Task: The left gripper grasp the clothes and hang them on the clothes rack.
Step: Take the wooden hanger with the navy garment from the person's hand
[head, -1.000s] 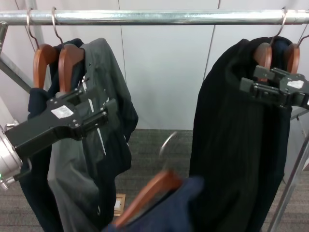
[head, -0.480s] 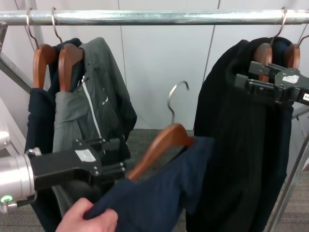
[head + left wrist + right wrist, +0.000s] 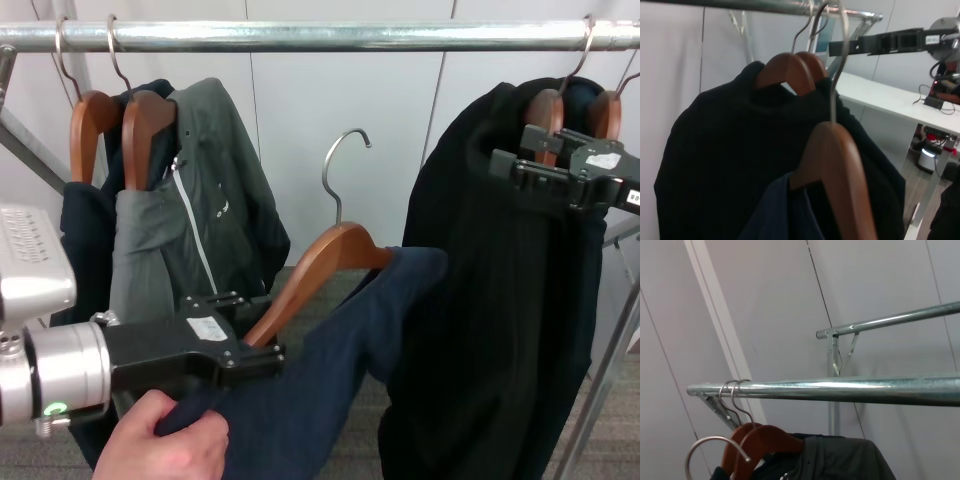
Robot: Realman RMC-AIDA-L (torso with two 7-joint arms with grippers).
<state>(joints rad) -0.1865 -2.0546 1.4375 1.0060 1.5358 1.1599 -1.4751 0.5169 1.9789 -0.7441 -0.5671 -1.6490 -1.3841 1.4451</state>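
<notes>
Below the clothes rack (image 3: 330, 36), the left gripper (image 3: 262, 352) is closed on the hanger of the clothes (image 3: 330, 380). The grasp step appears complete; next, the hook must lift over the rack.

Clothes rack (image 3: 330, 36) spans scene high up. Far left: two wooden hangers (image 3: 120, 125) hooked on, grey zip jacket (image 3: 185, 230). Right: black garment (image 3: 480, 270), seemingly on two more hangers (image 3: 572, 115).
</notes>
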